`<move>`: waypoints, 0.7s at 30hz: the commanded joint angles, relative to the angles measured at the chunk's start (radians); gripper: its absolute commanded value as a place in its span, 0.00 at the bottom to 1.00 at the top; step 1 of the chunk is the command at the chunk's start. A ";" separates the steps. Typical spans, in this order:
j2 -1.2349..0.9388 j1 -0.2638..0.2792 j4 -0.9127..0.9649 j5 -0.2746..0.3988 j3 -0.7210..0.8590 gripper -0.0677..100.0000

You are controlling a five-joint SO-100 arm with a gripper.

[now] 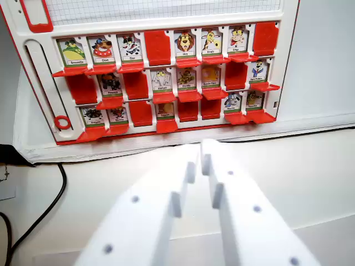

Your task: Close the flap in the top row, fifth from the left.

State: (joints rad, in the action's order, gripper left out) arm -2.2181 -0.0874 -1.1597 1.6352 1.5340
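The fifth flap [184,43] in the top row stands open on the far board [166,77], showing a lion card, with a closed red flap [157,46] on its left and an open one [211,41] on its right. The white gripper [198,158] hovers near, well short of the board, jaws almost together and holding nothing. A black cable [39,219] lies at the left.
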 commanded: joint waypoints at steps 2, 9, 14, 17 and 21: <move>-0.356 0.176 -0.109 -0.049 0.021 0.00; -0.362 0.167 -0.115 -0.048 0.017 0.00; -0.360 0.164 -0.109 -0.048 0.026 0.00; -0.360 0.169 -0.106 -0.046 0.029 0.00; -0.365 0.160 -0.091 -0.043 0.061 0.00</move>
State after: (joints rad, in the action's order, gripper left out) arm -2.5648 0.0706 -1.2732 1.5907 1.5877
